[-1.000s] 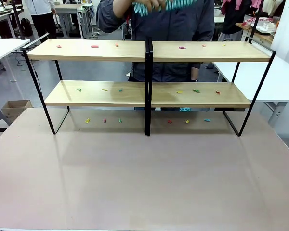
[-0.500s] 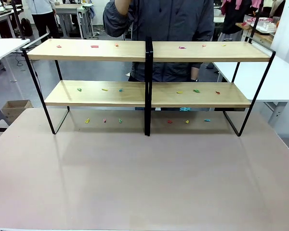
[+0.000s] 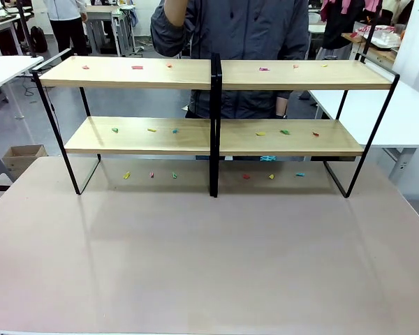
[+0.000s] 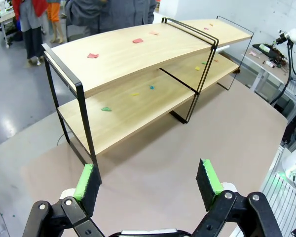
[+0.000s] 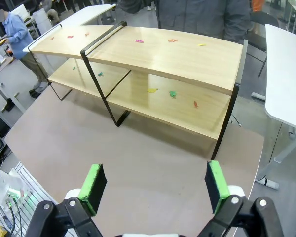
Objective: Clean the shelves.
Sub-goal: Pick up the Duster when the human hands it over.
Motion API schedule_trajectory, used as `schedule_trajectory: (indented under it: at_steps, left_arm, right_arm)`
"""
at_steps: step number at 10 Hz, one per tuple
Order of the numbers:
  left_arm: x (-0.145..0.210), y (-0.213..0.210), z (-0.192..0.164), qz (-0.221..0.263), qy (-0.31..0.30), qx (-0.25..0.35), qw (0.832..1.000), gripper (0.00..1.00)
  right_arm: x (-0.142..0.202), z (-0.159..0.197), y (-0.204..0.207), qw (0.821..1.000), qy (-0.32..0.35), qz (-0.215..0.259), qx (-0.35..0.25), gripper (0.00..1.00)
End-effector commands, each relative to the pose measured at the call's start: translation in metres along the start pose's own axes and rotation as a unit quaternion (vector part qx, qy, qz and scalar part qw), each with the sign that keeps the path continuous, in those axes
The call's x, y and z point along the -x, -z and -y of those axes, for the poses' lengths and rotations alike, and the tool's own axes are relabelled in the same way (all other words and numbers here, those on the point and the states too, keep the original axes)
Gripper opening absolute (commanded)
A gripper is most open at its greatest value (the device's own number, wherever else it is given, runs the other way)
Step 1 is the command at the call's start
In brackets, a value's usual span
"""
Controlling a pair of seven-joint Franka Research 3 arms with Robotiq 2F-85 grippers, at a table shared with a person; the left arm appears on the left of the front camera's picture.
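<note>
Front view: task looks not started, imo. Zero progress on any level that I can see.

Big to small:
- Brownish-grey tabletop (image 3: 209, 265): near half bare.
- shelves (image 3: 112, 74): across the far side at 12 o'clock, both boards full width, central post (image 3: 214, 125) in the middle.
- person (image 3: 244, 28): behind the rack at 12, one arm raised. Hand is cut off at frame top, so can't tell what it holds now, but it held something teal just before.
- left gripper (image 4: 145, 170): left wrist view, jaws spread as wide as they go, nothing between the pads. It hangs over the tabletop with the rack's end at 12 to 1, well apart.
- right gripper (image 5: 154, 170): same story, wide open and empty, rack at 11 to 12, well apart.
- Debris: small coloured scraps all over. Top board has approx six, e.g. red scrap (image 3: 137, 67) at 11. Lower board has approx six, e.g. green scrap (image 3: 285, 131) at 1. Another row lies on the tabletop under the rack, e.g. yellow scrap (image 3: 126, 175) at 11.

Left for you: basically everything. Both boards, L and R of the post, need clearing, prob the strip underneath too. No tool in either gripper, and I see no cloth or brush on the tabletop.
</note>
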State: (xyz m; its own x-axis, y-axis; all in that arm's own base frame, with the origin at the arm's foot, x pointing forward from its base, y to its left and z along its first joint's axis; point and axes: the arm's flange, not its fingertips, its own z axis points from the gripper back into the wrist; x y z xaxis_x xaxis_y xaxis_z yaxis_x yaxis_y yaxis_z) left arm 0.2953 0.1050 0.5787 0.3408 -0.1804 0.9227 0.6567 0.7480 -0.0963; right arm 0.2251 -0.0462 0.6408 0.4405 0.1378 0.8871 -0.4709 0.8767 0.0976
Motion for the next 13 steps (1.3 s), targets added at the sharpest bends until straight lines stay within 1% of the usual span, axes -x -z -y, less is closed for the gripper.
schedule_trajectory:
  at_steps: [1, 4, 5, 6, 7, 8, 9, 10, 11, 12, 13]
  left_arm:
    - [-0.001, 0.001, 0.002, 0.005, 0.003, 0.007, 1.000, 1.00]
    - [0.000, 0.000, 0.000, 0.000, 0.000, 0.000, 1.000, 1.00]
    - [-0.021, 0.012, -0.004, -0.109, -0.130, 0.139, 0.976, 1.00]
    - [-0.048, 0.034, -0.020, -0.179, -0.223, 0.247, 0.926, 1.00]
    - [-0.087, 0.065, -0.039, -0.232, -0.309, 0.304, 0.871, 1.00]
    - [-0.118, 0.094, -0.057, -0.213, -0.343, 0.313, 0.859, 1.00]
    - [-0.135, 0.116, -0.073, -0.228, -0.366, 0.356, 0.829, 1.00]
    - [-0.141, 0.129, -0.077, -0.219, -0.374, 0.407, 0.804, 1.00]
    - [-0.131, 0.125, -0.056, -0.222, -0.330, 0.426, 0.813, 1.00]
    - [-0.130, 0.126, -0.029, -0.129, -0.256, 0.350, 0.892, 1.00]
    - [-0.136, 0.135, -0.034, -0.164, -0.287, 0.395, 0.857, 1.00]
  right_arm:
    - [0.000, 0.000, 0.000, 1.000, 0.000, 0.001, 0.000, 1.00]
    - [0.000, 0.000, 0.000, 1.000, 0.000, 0.001, 0.000, 1.00]
    - [0.000, 0.000, 0.000, 1.000, 0.000, 0.001, 0.000, 1.00]
    - [0.000, 0.000, 0.000, 1.000, 0.000, 0.001, 0.000, 1.00]
    - [0.000, 0.000, 0.000, 1.000, 0.000, 0.001, 0.000, 1.00]
    - [0.000, 0.000, 0.000, 1.000, 0.000, 0.001, 0.000, 1.00]
    - [0.000, 0.000, 0.000, 1.000, 0.000, 0.001, 0.000, 1.00]
    - [0.000, 0.000, 0.000, 1.000, 0.000, 0.001, 0.000, 1.00]
    - [0.000, 0.000, 0.000, 1.000, 0.000, 0.001, 0.000, 1.00]
    - [0.000, 0.000, 0.000, 1.000, 0.000, 0.001, 0.000, 1.00]
    - [0.000, 0.000, 0.000, 1.000, 0.000, 0.001, 0.000, 1.00]
